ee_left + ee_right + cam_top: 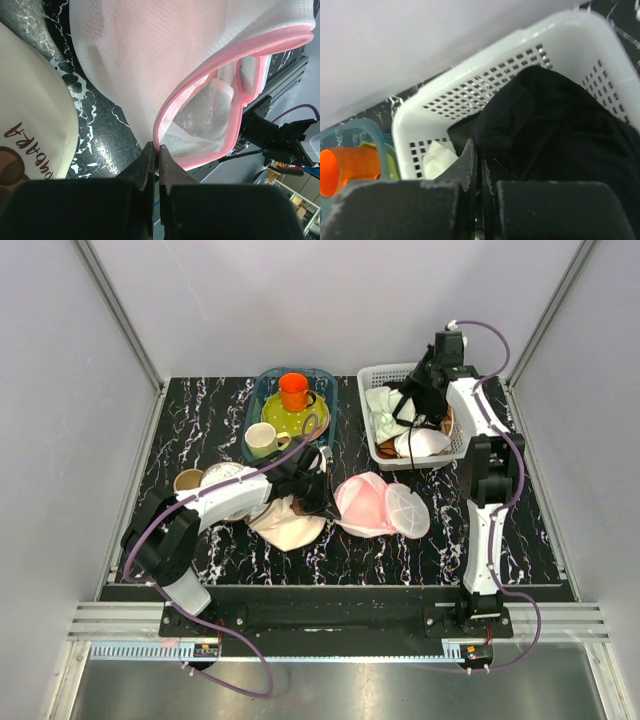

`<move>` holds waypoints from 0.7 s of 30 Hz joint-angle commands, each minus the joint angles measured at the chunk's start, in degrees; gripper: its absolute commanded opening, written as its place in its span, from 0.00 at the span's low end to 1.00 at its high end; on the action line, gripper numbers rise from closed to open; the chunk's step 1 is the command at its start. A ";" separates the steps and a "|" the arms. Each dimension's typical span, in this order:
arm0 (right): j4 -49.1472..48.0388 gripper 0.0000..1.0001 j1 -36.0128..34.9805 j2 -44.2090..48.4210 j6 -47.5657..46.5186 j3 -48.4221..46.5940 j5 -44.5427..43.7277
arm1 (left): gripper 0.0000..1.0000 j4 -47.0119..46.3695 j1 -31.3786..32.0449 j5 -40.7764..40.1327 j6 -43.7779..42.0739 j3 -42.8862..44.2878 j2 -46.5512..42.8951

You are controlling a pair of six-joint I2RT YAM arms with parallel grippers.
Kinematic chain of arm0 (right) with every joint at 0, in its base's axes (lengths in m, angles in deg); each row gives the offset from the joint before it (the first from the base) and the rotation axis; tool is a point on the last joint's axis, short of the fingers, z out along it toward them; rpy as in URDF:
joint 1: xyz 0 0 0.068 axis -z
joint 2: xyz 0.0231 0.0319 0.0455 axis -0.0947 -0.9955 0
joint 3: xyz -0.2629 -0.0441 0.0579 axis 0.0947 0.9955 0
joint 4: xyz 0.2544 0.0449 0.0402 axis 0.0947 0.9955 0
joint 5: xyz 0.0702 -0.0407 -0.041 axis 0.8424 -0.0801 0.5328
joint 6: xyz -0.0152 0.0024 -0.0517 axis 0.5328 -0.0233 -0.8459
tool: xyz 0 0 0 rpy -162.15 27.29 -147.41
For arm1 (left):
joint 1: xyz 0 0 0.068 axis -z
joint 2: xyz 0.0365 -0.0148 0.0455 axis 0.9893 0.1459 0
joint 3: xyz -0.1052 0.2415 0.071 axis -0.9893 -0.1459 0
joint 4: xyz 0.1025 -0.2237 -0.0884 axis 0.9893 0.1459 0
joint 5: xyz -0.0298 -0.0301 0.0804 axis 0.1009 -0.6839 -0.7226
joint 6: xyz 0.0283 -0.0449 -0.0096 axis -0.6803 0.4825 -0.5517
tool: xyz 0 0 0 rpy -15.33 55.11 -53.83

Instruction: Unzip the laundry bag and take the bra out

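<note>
The laundry bag lies open in the middle of the table, its white mesh lid with spoke ribs folded to the right. Light-pink mesh, the bag's own, fills its left half. My left gripper is shut on the bag's pink rim at the left edge. In the left wrist view the gripper pinches the pink rim, and pink glows through the bag's mesh. My right gripper is over the white basket, shut, its tips against a black cloth; whether it pinches the cloth is unclear.
A beige cap with a brown mark lies under my left arm, also in the left wrist view. The white basket holds a pale green cloth and a white domed item. A teal tray with an orange cup and a mug stands at the back.
</note>
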State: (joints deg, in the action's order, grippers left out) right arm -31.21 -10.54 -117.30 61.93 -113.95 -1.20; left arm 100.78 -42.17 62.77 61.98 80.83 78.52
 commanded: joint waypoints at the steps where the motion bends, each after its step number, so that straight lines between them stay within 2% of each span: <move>1: 3.58 0.00 0.44 -4.49 2.29 -4.90 3.50 | 0.00 -0.90 0.37 0.65 0.08 0.75 -1.76; 7: 4.19 0.00 0.62 -5.29 1.33 -3.76 5.09 | 0.00 -0.64 0.81 0.65 -0.27 1.46 -0.61; 13: 4.02 0.00 0.62 -8.80 3.70 -4.45 12.11 | 0.00 -0.29 0.99 0.74 -0.27 1.28 -0.43; 16: 4.98 0.00 0.18 -14.07 6.25 -8.66 16.59 | 0.00 0.24 1.08 0.04 -0.18 1.55 -0.87; 17: 7.59 0.00 -0.34 -15.56 6.51 -12.85 17.21 | 0.00 0.33 1.08 -0.14 -0.09 1.55 -1.14; 21: 12.71 0.00 -2.63 -21.10 4.67 -22.55 16.08 | 0.00 0.59 1.16 -1.28 0.17 1.46 -1.84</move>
State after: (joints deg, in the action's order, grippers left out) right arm -25.57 -10.30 -134.40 66.76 -129.29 11.95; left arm 101.53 -41.30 62.53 61.98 80.83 78.52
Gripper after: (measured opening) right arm 0.018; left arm 0.012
